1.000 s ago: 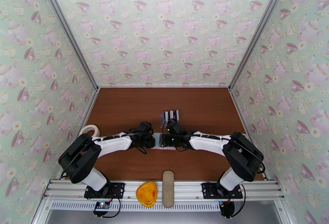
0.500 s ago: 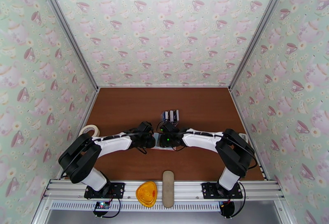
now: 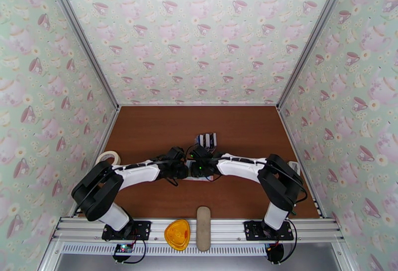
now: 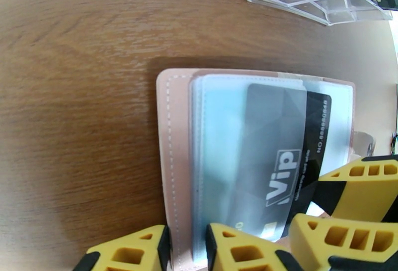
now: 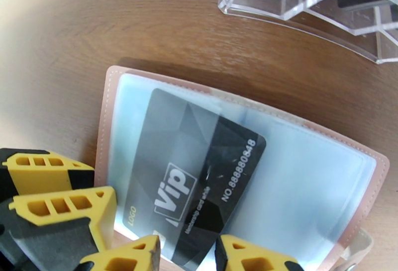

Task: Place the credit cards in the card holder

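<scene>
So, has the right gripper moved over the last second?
Yes. The right gripper has shifted left, from below the clear card rack toward the left gripper.

Teacup-patterned wallpaper walls (image 3: 199,33) enclose a brown wooden tabletop (image 3: 144,133) — evenly lit, seemingly from above.

Wears white shells (image 3: 137,171) over bulky black joints (image 3: 97,195), trails black cables (image 3: 141,255) at six o'clock, ends in slotted yellow fingers (image 4: 239,244).

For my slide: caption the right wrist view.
Right gripper open at a black VIP card partway inside the pink card holder, clear rack behind.
</scene>
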{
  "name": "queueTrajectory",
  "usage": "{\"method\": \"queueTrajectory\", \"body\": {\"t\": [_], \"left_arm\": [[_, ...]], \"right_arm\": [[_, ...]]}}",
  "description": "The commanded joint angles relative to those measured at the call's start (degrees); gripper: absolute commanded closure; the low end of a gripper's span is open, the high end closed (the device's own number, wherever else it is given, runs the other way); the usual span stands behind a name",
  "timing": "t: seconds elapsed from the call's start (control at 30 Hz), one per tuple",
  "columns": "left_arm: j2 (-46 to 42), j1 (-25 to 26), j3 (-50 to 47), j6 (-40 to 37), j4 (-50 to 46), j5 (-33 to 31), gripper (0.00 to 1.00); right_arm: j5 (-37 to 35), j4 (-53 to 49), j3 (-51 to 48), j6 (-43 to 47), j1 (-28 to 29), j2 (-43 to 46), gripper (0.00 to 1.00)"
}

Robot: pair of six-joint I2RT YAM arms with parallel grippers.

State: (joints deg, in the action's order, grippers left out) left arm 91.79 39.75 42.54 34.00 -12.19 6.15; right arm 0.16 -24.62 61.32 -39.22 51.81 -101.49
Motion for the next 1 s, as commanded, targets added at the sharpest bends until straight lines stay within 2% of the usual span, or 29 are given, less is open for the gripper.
{"method": "queueTrajectory", "body": {"t": [0.0, 0.23, 0.47, 0.77, 0.97], "left_arm": [[4.4, 0.3, -1.5, -1.4, -3.5, -0.8, 0.7], [4.8, 0.1, -0.9, -1.6, -3.7, -0.6, 0.68], [5.5, -0.1, -0.7, -1.7, -3.4, -0.3, 0.67], [5.1, -0.1, -0.5, -1.5, -3.1, 0.5, 0.66], [4.7, -0.1, -1.3, -1.0, -1.9, 1.5, 0.68]], "right_arm": [[-0.8, -0.2, 2.3, 1.0, 0.5, -1.1, 0.64], [-0.7, 0.4, 2.9, 1.3, 0.5, -1.7, 0.64], [0.8, 5.5, 0.6, 0.6, 0.5, -1.6, 0.62], [6.0, 10.4, -1.4, -1.2, 0.5, -1.2, 0.62], [4.6, 9.8, -2.5, -2.7, 0.2, -0.5, 0.64]]}}
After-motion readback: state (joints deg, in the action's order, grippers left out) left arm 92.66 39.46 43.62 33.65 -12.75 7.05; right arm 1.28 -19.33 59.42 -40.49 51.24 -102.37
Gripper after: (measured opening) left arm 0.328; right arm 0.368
